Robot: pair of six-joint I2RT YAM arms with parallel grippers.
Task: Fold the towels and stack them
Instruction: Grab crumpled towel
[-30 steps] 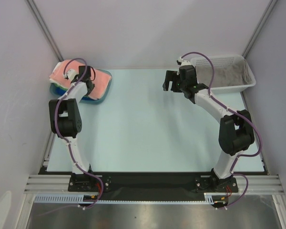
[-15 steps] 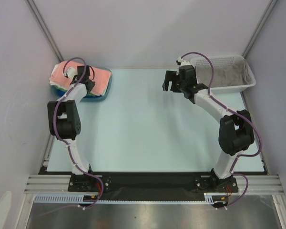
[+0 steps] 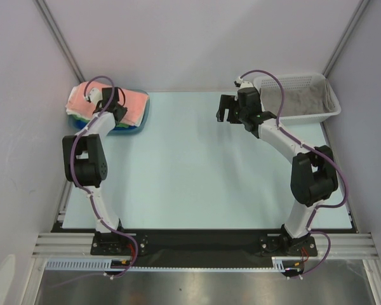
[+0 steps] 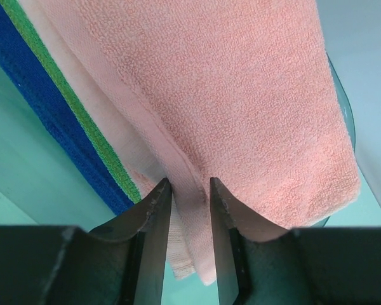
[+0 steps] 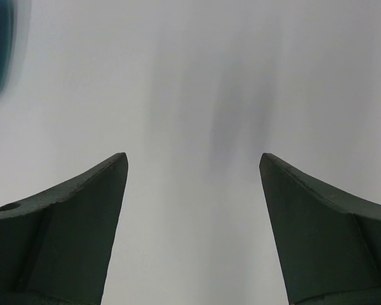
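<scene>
Top external view shows the towels in two places on the pale bench (image 3: 190, 171). At the far left corner a blue tray (image 3: 130, 129) holds a folded stack with a salmon towel (image 3: 136, 105) on top. At the far right corner a white perforated basket (image 3: 330, 105) holds a grey towel (image 3: 301, 100) lying loosely crumpled inside it.

The left claw (image 3: 119, 103) is over the stack, reaching down onto the salmon towel. In the left wrist view, the left claw (image 4: 189, 184) has its jaws narrow, and the folded hem of the salmon towel (image 4: 241, 95) runs through the gap between them, with a corner of the cloth showing just below the tips. Whether the jaws pinch that hem or only straddle it cannot be told. Beneath the salmon towel, offset edges of the other layers show: a pale white layer (image 4: 98, 108), then a thin strip of green towel (image 4: 82, 118), then a blue towel (image 4: 54, 108) at the bottom.

The right claw (image 3: 227, 108) hangs above bare bench to the left of the basket, well apart from both towel groups. In the right wrist view, the right claw (image 5: 193, 210) stands wide with nothing between its jaws, only blurred pale bench surface beyond them.
</scene>
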